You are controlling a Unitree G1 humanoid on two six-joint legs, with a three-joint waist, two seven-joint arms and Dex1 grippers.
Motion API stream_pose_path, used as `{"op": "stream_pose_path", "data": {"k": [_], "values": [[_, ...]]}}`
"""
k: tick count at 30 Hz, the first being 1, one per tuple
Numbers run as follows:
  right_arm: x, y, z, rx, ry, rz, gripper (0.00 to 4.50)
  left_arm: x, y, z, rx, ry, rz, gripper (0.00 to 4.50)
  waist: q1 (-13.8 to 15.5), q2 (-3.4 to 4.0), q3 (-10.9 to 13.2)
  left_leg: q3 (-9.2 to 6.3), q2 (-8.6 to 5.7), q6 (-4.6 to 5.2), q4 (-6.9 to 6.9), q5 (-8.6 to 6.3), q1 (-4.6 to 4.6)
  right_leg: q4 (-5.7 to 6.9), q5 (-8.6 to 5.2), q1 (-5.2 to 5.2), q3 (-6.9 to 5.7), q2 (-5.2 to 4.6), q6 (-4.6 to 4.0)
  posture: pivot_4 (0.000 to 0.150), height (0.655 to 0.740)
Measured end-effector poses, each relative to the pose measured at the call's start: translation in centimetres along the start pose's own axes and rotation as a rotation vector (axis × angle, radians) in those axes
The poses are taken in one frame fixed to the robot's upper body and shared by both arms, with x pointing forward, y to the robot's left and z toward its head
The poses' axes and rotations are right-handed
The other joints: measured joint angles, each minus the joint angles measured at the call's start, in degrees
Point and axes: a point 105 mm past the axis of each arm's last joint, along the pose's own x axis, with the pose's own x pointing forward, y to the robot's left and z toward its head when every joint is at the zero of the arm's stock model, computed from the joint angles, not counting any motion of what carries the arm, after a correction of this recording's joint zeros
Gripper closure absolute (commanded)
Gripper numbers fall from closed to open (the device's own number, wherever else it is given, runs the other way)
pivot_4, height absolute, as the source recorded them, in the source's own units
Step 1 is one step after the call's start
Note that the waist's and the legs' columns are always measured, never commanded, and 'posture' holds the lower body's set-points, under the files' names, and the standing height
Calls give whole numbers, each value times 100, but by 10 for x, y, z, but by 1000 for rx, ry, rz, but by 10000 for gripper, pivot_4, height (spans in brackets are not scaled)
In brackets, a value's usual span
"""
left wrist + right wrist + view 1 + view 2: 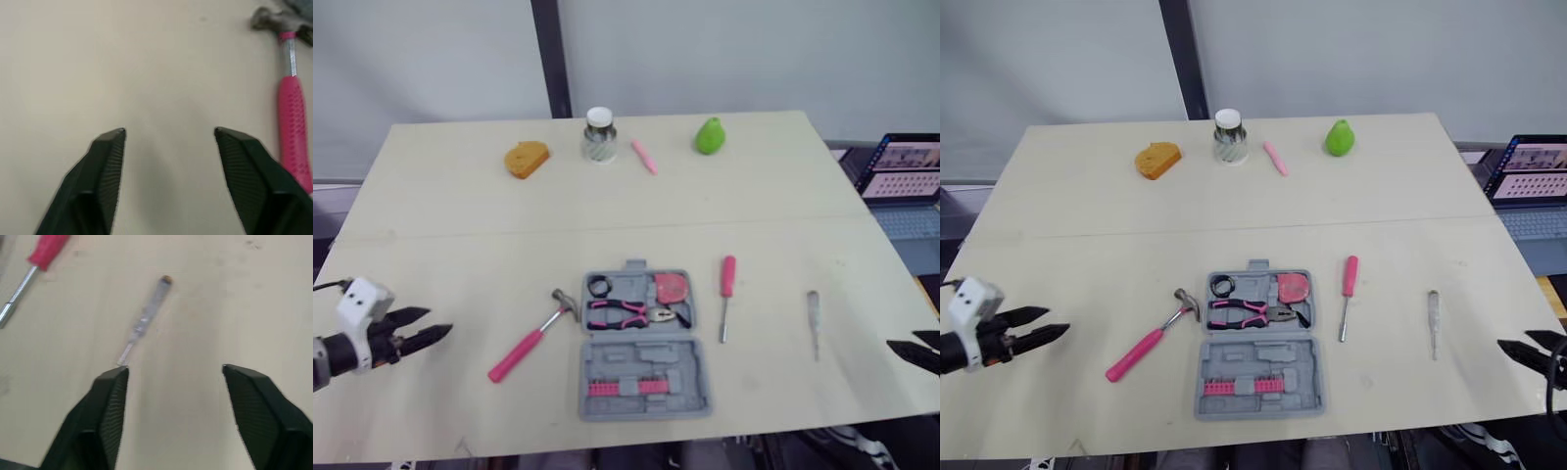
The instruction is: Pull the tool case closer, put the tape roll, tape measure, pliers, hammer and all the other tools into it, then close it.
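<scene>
Tool case point(646, 364), open near the front edge of the desk point(460, 225), holds tape roll point(599, 286), tape measure point(672, 288) and pliers point(626, 313) (about halfway, by judgement). Hammer point(530, 338), pink screwdriver point(726, 294) and clear screwdriver point(814, 321) lie outside; closing remains. Left jaws, right jaws: spread, empty.

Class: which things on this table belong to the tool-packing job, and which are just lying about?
For the job: tool case, hammer, pliers, tape roll, tape measure, pink screwdriver, clear-handled screwdriver.
Lying about: orange block, jar, pink pen, green pear.

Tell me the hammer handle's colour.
The hammer handle is pink, clearest in the left wrist view.
</scene>
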Motion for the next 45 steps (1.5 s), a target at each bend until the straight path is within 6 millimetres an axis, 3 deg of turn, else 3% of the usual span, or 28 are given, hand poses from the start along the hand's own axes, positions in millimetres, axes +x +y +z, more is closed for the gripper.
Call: {"op": "stream_pose_path", "data": {"k": [3,7,13,16,18,20,22,25,32,37,39,41,45], "values": [[-3,-14,-10,53,-26,-59,830,-10,14,-18,-20,15,68,802,-59,2,1,0,0,-1,-7,1,3,0,0,0,0,-1,0,1500,7400],[0,-16,-14,58,-35,-74,830,-18,18,-39,-37,55,98,802,-70,9,6,3,1,-3,-15,2,4,2,0,-5,1,-2,0,1500,7400],[11,-5,-6,17,-47,-62,830,-14,16,-35,-11,47,78,802,-59,9,6,4,2,-6,-15,3,5,5,1,-5,2,-2,1,1500,7400],[26,24,-1,13,-105,-41,830,10,-11,-8,84,10,-41,802,13,9,6,-11,1,-14,-9,8,-2,11,2,-2,0,-4,2,1500,7400],[38,48,1,5,-134,-32,830,33,-44,25,165,-75,-178,802,78,11,6,-12,0,-15,5,9,-2,25,2,-3,3,-5,2,1500,7400],[43,60,4,9,-160,-66,830,49,-73,49,216,-133,-289,802,110,15,5,-13,-2,-15,8,9,-2,30,2,-3,6,-5,2,1500,7400],[53,72,2,41,-183,-113,830,67,-116,73,287,-200,-441,802,117,16,4,-17,-2,-16,24,9,-5,43,2,-2,6,-4,2,1500,7400],[62,93,0,53,-199,-121,830,82,-160,90,347,-249,-596,802,99,25,2,-16,-2,-16,21,10,-4,45,2,-5,7,-1,2,1500,7400],[56,104,27,-12,-297,-94,830,90,-177,107,395,-278,-668,802,52,32,2,-15,-2,-16,20,10,-4,39,1,-6,9,2,2,1500,7400],[55,106,32,-23,-320,-76,830,92,-179,108,405,-283,-678,802,108,31,3,-19,-3,-15,25,9,-9,39,1,-2,8,0,2,1500,7400],[54,105,33,-34,-320,-79,830,93,-181,108,406,-287,-685,802,95,46,11,-129,-50,4,-13,33,-29,-8,2,104,-77,-35,8,1500,7400],[53,104,33,-39,-319,-82,830,95,-185,109,411,-294,-697,802,12,56,17,-335,-146,18,-89,103,-1,-70,1,221,-205,-103,41,1500,7400],[55,107,37,-46,-335,-68,830,95,-185,108,410,-292,-695,802,58,59,26,-354,-170,10,-73,136,-21,-62,3,193,-128,-91,58,1500,7400]]}}
